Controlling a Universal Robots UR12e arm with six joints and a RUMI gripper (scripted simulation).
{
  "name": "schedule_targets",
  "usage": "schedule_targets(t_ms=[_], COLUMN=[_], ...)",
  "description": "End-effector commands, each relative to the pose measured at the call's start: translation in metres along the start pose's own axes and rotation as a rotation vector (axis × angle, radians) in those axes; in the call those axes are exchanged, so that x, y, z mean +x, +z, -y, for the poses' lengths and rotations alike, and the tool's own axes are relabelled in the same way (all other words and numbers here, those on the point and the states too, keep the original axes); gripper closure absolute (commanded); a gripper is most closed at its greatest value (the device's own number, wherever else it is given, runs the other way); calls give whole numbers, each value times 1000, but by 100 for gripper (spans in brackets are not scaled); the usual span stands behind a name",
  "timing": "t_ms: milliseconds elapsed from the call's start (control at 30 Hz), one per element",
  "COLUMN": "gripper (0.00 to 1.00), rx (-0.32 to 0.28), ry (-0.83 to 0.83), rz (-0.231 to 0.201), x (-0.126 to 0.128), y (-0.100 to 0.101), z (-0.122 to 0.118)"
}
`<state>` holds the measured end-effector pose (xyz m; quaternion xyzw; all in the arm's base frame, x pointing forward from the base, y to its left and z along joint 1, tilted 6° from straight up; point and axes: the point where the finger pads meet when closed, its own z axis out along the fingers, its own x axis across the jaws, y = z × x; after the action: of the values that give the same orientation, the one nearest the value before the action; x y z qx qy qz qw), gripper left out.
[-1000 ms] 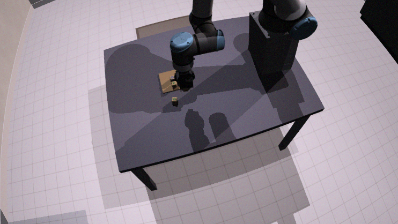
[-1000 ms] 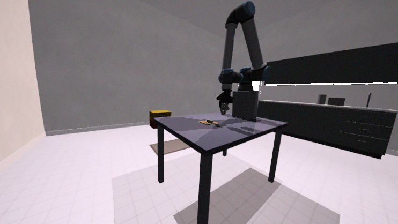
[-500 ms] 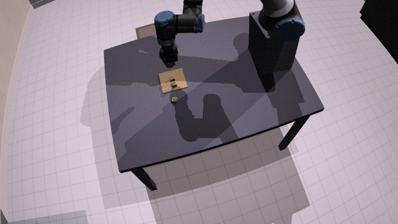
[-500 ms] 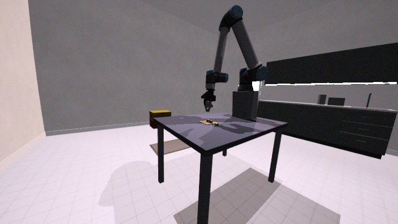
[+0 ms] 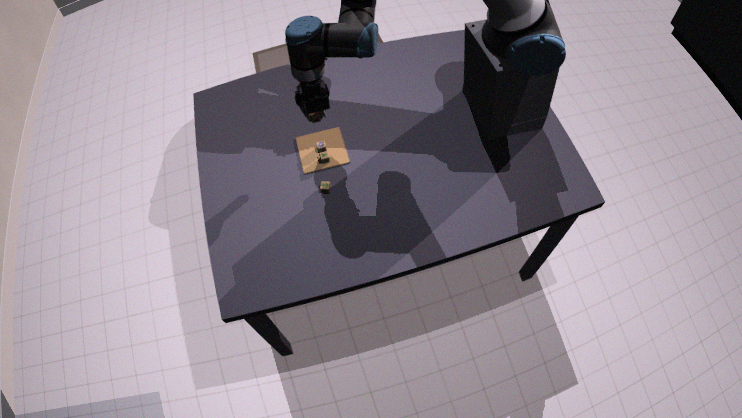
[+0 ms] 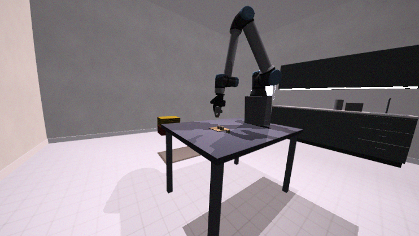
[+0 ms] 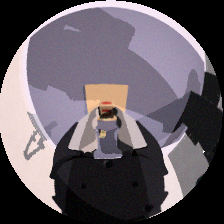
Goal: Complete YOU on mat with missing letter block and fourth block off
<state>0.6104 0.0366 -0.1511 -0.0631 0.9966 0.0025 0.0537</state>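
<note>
A tan mat (image 5: 334, 137) (image 6: 213, 128) (image 7: 92, 95) lies near the middle of the dark table (image 5: 415, 223) (image 6: 234, 143). Two letter blocks stand on it close together, one with a blue letter (image 5: 320, 146) and one with a green letter (image 5: 322, 155); in the exterior view they show as one small clump (image 6: 219, 127). Another block with a green mark (image 5: 325, 186) (image 6: 227, 131) sits on the table just off the mat. My gripper (image 5: 314, 115) (image 6: 217, 113) (image 7: 106, 107) hangs well above the mat's far edge, shut on a block with a red letter (image 7: 106, 105). The letters are too small to read.
The robot's black pedestal (image 5: 498, 103) (image 6: 257, 109) stands on the table's right rear part. A yellow box (image 6: 168, 119) sits on the floor behind the table. A dark counter (image 6: 352, 129) runs along the right wall.
</note>
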Motion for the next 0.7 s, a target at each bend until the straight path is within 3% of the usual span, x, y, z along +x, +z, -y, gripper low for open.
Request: schedule_targets(t_ms=[0,433,667], gripper=[95,95,95], rx=[0,0,0], ry=[0,0,0], rz=[1,1,1], x=[-1,-1,-1], y=[0,28,62], z=[0,0,0])
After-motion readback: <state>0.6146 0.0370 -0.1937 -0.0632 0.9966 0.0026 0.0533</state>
